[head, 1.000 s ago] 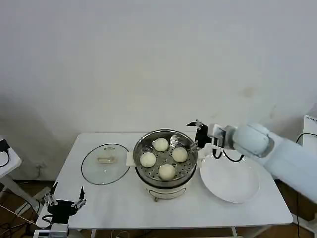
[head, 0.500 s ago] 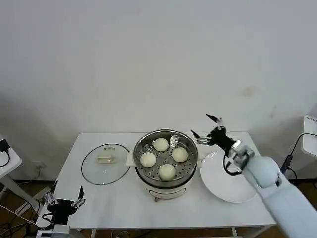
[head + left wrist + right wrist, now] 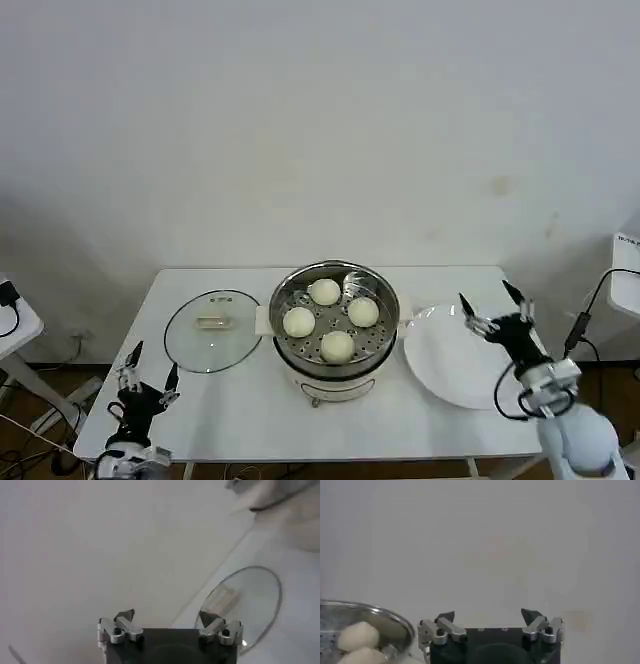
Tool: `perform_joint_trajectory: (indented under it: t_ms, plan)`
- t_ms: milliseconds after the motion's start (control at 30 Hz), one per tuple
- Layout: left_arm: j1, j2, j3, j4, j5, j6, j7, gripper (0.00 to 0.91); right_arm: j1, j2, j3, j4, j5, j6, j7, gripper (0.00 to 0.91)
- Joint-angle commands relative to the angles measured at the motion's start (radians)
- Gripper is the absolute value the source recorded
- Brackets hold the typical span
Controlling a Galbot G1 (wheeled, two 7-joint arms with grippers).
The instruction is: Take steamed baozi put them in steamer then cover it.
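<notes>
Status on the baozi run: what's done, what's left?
Done: all four baozi sit on the tray inside the steamer, and the white plate is bare. In hand: nothing. The right pincer hangs open over the plate's right side, and the left pincer is open near the table's front left corner. Left: the cover lies flat on the table beside the steamer, to be lifted on.

Baozi: four, all inside the steamer (image 3: 334, 368), at (image 3: 324, 291), (image 3: 363, 312), (image 3: 299, 322) and (image 3: 338, 346). Steamer: one, with one perforated tray under the baozi. Cover (image 3: 212, 329): one, flat on the table (image 3: 250, 415) just left of the steamer, with one cream handle at its centre. Plate (image 3: 462, 358): one, just right of the steamer. Table: one, bearing all items. Grippers: two, the left gripper (image 3: 146, 381) left of the steamer, the right gripper (image 3: 493, 304) right of it, fingers spread on both.
</notes>
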Motion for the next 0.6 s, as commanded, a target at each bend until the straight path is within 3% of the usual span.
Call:
perform_joint_trajectory:
  t_ms: [33, 600]
  plan:
    - [-0.264, 0.094, 0.14, 0.284, 0.32, -0.047, -0.014, 0.907, -0.224, 0.116, 0.157, 0.045, -0.002, 0.031, 0.007, 0.907]
    - [-0.483, 0.115, 0.288, 0.453, 0.333, -0.004, 0.029, 0.907, -0.277, 0.173, 0.205, 0.124, -0.057, -0.019, 0.029, 0.907]
